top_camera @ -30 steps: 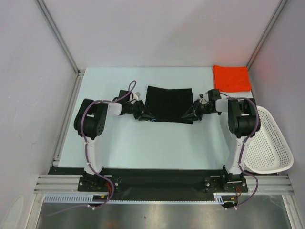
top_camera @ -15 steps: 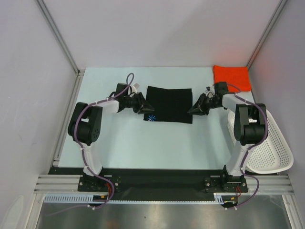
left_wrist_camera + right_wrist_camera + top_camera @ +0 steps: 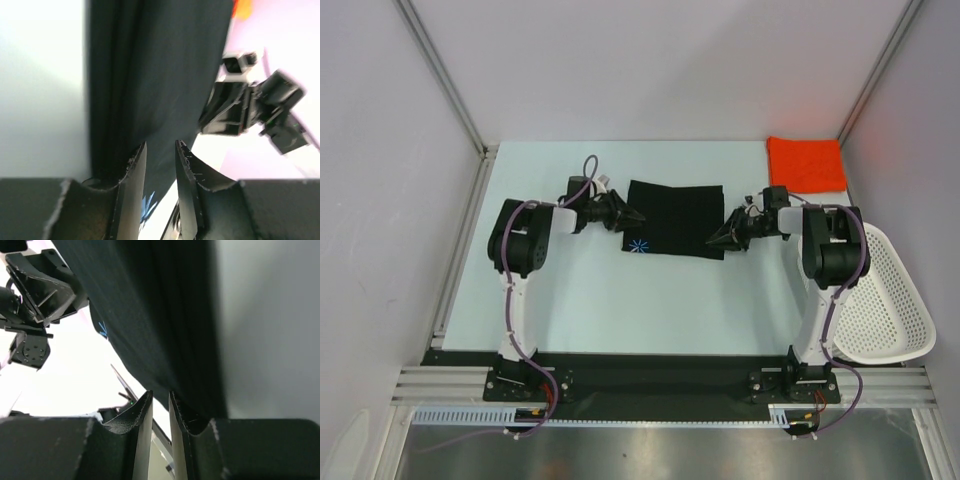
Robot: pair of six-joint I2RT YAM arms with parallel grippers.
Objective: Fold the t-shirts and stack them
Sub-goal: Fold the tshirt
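The black t-shirt (image 3: 675, 218) lies folded flat in the middle of the table, its pale blue starburst print (image 3: 638, 246) showing at the front left corner. The orange-red t-shirt (image 3: 806, 163) lies folded in the back right corner. My left gripper (image 3: 632, 215) points at the black shirt's left edge. In the left wrist view its jaws (image 3: 160, 145) stand apart, with the cloth (image 3: 165, 75) just past the tips and nothing between them. My right gripper (image 3: 714, 241) is at the shirt's front right corner, its jaws (image 3: 160, 392) narrowly apart and the gap empty.
A white mesh basket (image 3: 885, 300) stands at the table's right edge beside the right arm. Grey walls with metal rails close the table in on the left, back and right. The opposite gripper (image 3: 245, 110) shows across the shirt in the left wrist view.
The left gripper moved from the black shirt's front left corner back along its left edge, uncovering the starburst print. The right gripper rose, then came back to the front right corner.
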